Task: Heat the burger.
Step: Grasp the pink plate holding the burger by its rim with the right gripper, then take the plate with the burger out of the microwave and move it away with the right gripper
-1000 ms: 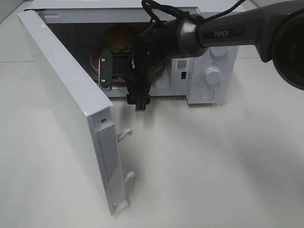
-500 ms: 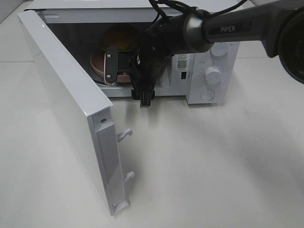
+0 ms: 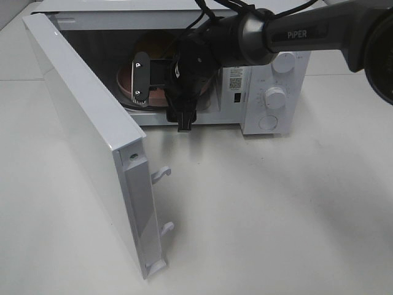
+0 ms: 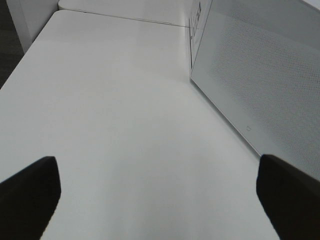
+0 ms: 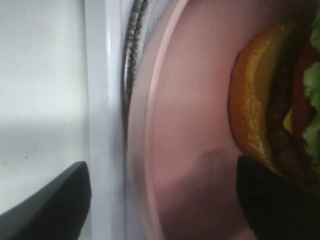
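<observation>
The burger sits on a pink plate inside the open microwave. In the right wrist view the burger shows its golden bun, dark patty and green lettuce on the plate. My right gripper hangs at the oven's mouth with its jaws wide apart. One of its fingers is over the oven's front sill, the other over the plate beside the burger, and it holds nothing. My left gripper is open above bare table.
The microwave door stands swung out towards the front left, latch hooks sticking from its edge. The left wrist view shows the door's outer face close by. The control dials are on the oven's right side.
The right gripper has risen a little and turned at the oven's mouth, and its arm has drawn back to the right. The burger and plate have shifted a little.
</observation>
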Robot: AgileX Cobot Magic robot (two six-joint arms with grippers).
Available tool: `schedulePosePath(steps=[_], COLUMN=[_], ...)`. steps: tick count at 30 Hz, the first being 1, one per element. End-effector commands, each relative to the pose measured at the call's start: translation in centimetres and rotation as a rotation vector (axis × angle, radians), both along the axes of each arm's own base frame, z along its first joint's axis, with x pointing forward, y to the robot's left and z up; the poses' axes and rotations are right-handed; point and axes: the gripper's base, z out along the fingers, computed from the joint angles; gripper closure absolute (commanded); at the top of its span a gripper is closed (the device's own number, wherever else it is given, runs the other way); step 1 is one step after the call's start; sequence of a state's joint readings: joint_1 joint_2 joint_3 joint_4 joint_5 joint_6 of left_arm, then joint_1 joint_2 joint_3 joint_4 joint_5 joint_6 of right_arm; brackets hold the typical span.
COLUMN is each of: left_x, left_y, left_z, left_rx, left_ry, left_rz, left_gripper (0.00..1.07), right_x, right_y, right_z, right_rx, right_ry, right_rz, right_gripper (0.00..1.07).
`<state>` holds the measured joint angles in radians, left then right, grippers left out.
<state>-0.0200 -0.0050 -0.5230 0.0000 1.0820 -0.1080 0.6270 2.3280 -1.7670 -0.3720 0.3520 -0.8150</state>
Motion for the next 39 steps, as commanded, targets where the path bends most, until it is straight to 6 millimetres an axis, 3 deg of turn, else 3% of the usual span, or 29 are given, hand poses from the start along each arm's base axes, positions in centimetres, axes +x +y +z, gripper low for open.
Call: schedulePosePath(steps=[1,10,22,24,25,27,28,29,30,31,32,34,39], left_x=[0.0,0.0,0.0,0.0,0.0,0.0,0.0,0.0,0.0,0.0,0.0,0.0,0.0], left_y=[0.0,0.0,0.0,0.1,0.1,0.1,0.1,0.2,0.2,0.2,0.2,0.2,0.3], left_z=[0.0,0.0,0.0,0.0,0.0,0.0,0.0,0.0,0.0,0.0,0.0,0.0,0.0], left_rx=[-0.001,-0.001,0.003,0.008,0.008,0.014,0.014,0.017,0.017,0.02,0.022,0.024,0.026], left_ry=[-0.014,-0.014,-0.014,-0.014,-0.014,-0.014,-0.014,-0.014,-0.014,-0.014,-0.014,-0.014,-0.014], left_rz=[0.004,0.004,0.007,0.011,0.011,0.015,0.015,0.017,0.017,0.019,0.02,0.022,0.023], left_gripper=[0.06,0.06,0.06,0.06,0.06,0.06,0.06,0.06,0.06,0.06,0.06,0.06,0.06], right_x=[0.3,0.5,0.6,0.6,0.6,0.6,0.6,0.6,0.6,0.5,0.5,0.2,-0.2], right_y=[-0.1,0.1,0.2,0.1,0.1,0.1,0.1,0.1,0.1,0.2,0.2,0.4,0.8], right_z=[0.2,-1.2,-1.0,-1.0,-1.0,-1.0,-1.0,-1.1,-1.1,-1.1,-1.1,-1.2,-1.3], right_rx=[0.005,-0.005,-0.011,-0.014,-0.014,-0.013,-0.013,-0.004,-0.004,0.01,0.016,0.012,-0.006], right_ry=[-0.025,-0.007,-0.004,-0.001,-0.001,0.003,0.003,0.01,0.01,0.02,0.027,0.037,0.054], right_rz=[0.009,0.009,0.001,-0.001,-0.001,-0.003,-0.003,-0.009,-0.009,-0.018,-0.023,-0.023,-0.017], right_gripper=[0.29,0.29,0.37,0.5,0.5,0.66,0.66,0.79,0.79,0.94,1.01,1.07,1.07])
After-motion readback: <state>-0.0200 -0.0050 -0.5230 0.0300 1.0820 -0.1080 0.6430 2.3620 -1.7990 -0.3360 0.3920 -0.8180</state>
